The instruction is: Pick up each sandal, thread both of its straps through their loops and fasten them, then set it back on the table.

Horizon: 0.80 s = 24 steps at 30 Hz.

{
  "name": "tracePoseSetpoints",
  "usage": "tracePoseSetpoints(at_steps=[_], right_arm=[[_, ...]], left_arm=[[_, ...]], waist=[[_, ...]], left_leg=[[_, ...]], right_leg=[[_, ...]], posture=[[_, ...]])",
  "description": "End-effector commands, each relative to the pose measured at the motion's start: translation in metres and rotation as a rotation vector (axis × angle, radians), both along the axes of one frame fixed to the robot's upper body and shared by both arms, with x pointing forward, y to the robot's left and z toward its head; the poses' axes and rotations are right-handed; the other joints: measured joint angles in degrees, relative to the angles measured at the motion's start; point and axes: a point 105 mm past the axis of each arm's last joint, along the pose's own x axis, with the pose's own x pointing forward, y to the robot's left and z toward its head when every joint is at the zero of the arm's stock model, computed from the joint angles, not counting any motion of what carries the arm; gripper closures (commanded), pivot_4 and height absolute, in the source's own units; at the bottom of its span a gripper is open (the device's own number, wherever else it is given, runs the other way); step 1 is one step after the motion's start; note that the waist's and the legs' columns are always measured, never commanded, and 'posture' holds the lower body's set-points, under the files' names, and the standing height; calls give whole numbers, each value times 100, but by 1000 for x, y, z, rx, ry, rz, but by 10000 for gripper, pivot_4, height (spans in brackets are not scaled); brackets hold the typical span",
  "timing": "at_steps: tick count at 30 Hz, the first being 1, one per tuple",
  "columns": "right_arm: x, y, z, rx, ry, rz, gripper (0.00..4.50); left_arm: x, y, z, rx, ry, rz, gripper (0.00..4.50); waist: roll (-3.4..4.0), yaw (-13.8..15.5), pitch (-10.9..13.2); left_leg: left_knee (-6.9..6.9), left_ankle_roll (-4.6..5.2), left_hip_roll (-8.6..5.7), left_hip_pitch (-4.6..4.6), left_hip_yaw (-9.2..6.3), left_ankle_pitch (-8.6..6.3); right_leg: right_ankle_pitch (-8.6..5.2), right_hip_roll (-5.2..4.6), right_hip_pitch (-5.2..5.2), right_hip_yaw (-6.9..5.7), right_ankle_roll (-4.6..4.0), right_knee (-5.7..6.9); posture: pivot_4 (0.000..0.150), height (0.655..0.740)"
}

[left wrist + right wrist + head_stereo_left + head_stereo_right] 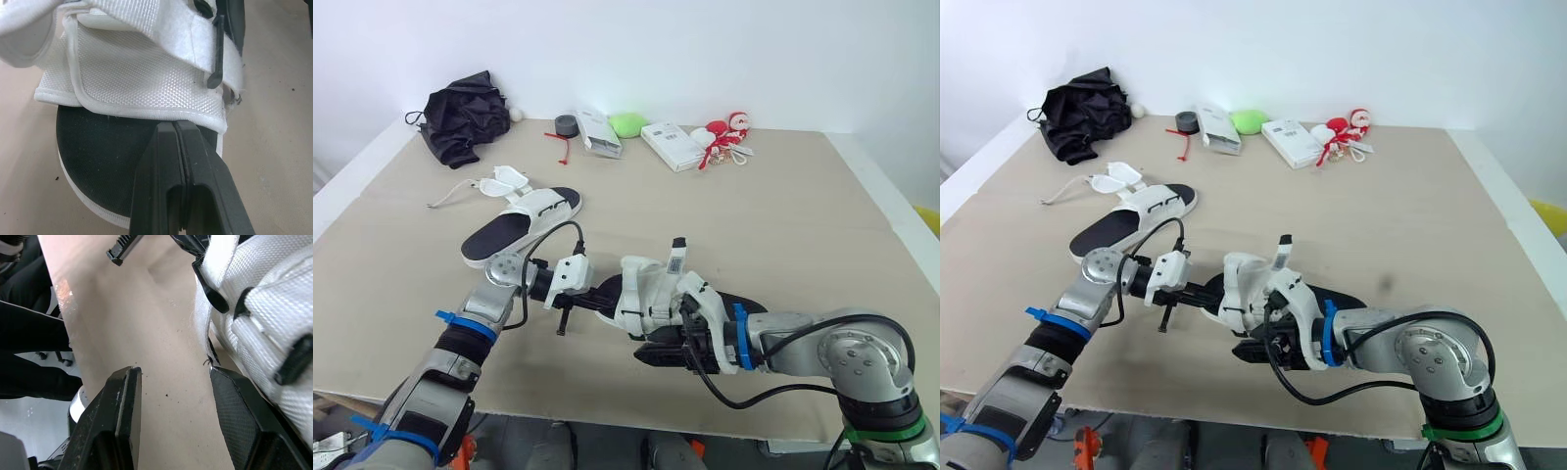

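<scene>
A white-strapped sandal with a black insole (651, 294) lies on the table's near side, between my two grippers. My left gripper (607, 296) is at its toe end. Its fingers (161, 166) are shut with nothing between them, their tips over the black insole just below the edge of the white upper (146, 78). My right gripper (646, 354) lies low beside the sandal's near side and is open; bare table shows between its fingers (122, 416), with the sandal's straps (264, 318) to one side. A second sandal (524, 223) rests on the table at the left, its straps (504, 181) spread open.
Along the far edge of the table (783, 206) lie a black cloth (465, 122), a tape roll (568, 124), two white boxes (599, 132) (671, 145), a green object (626, 123) and a red-and-white toy (724, 137). The far right part of the table is bare.
</scene>
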Motion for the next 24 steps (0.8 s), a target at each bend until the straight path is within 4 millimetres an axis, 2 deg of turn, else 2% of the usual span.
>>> tracePoseSetpoints(at_steps=[1,9,19,24], right_arm=[[14,6,12,11,-93,-37,20455],[25,1,8,-29,-130,-87,20455],[21,-14,24,48,-147,-131,20455],[18,-10,23,62,-153,-141,20455]], left_arm=[[-10,10,-38,148,109,-2,45000],[-10,11,-37,150,106,-3,45000],[-12,13,-37,153,109,-1,45000],[-11,12,-36,154,110,-3,45000]], waist=[[0,-5,0],[0,-12,0],[-1,-12,1],[0,-25,1]], left_leg=[[0,-3,1,0,0,2],[0,-4,3,0,0,3],[-2,-10,3,-1,0,7],[-3,-10,5,-1,0,7]], right_leg=[[1,0,-1,0,-1,0],[2,2,-1,-1,-2,0],[4,3,-3,-1,1,0],[5,7,-3,0,0,0]], posture=[[1500,7380],[1500,7380],[1500,7380],[1500,7380]])
